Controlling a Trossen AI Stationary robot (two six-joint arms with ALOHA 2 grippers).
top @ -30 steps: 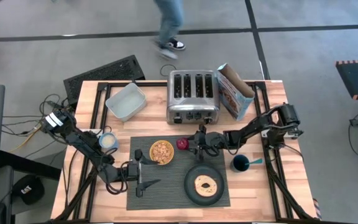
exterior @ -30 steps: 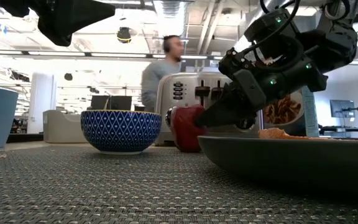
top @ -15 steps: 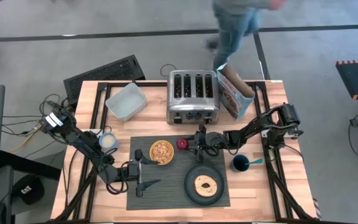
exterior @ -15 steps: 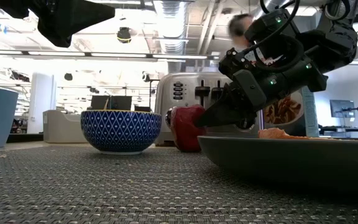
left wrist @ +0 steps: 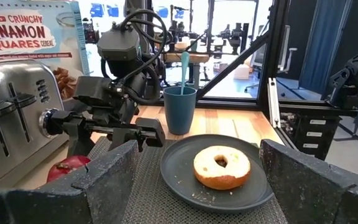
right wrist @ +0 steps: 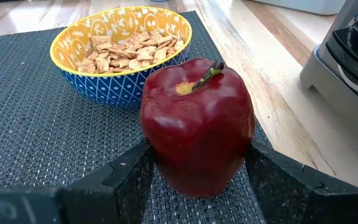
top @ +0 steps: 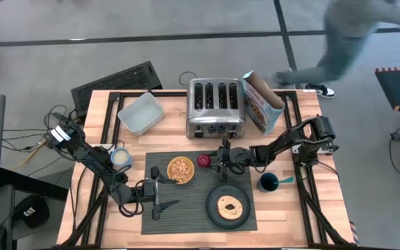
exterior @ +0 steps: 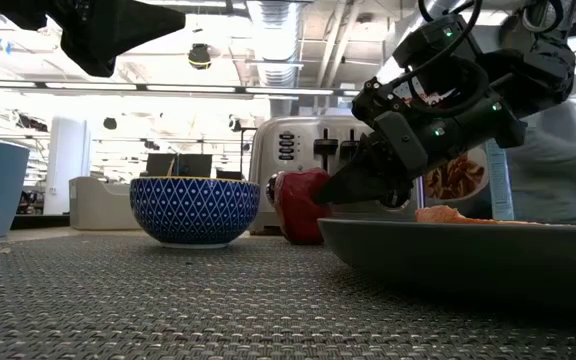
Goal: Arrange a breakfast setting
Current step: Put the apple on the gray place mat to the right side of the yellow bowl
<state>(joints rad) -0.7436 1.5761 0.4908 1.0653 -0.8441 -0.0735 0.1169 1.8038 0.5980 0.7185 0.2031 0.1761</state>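
Observation:
A dark grey placemat [top: 186, 208] holds a yellow bowl of cereal [top: 180, 169], a red apple [top: 203, 160] standing near its far edge, and a dark plate [top: 214, 215] with a bagel [top: 228, 205]. A dark blue cup [top: 268, 182] stands on the wood to the right of the mat, with a blue-handled spoon [left wrist: 184, 68] upright in it. My right gripper [top: 212, 162] reaches in from the right and is shut on the apple [right wrist: 197, 130]. My left gripper [top: 162, 189] hovers open and empty over the mat's left part. My right gripper pinches the apple's two lower sides [right wrist: 157, 165] between its fingers [right wrist: 129, 177]. The fingers come in sloping down from the table's right. The apple stands upright, stem up, its base on the placemat [right wrist: 55, 143], beside the bowl [right wrist: 117, 56].
A chrome toaster [top: 216, 107] and an open cereal box [top: 261, 101] stand at the far edge. A white container [top: 141, 113] stands at the far left, and a small cup [top: 120, 157] is left of the mat. A person walks beyond the far edge.
Both arms have kept still and the apple has not moved. A person behind the table has walked toward the right.

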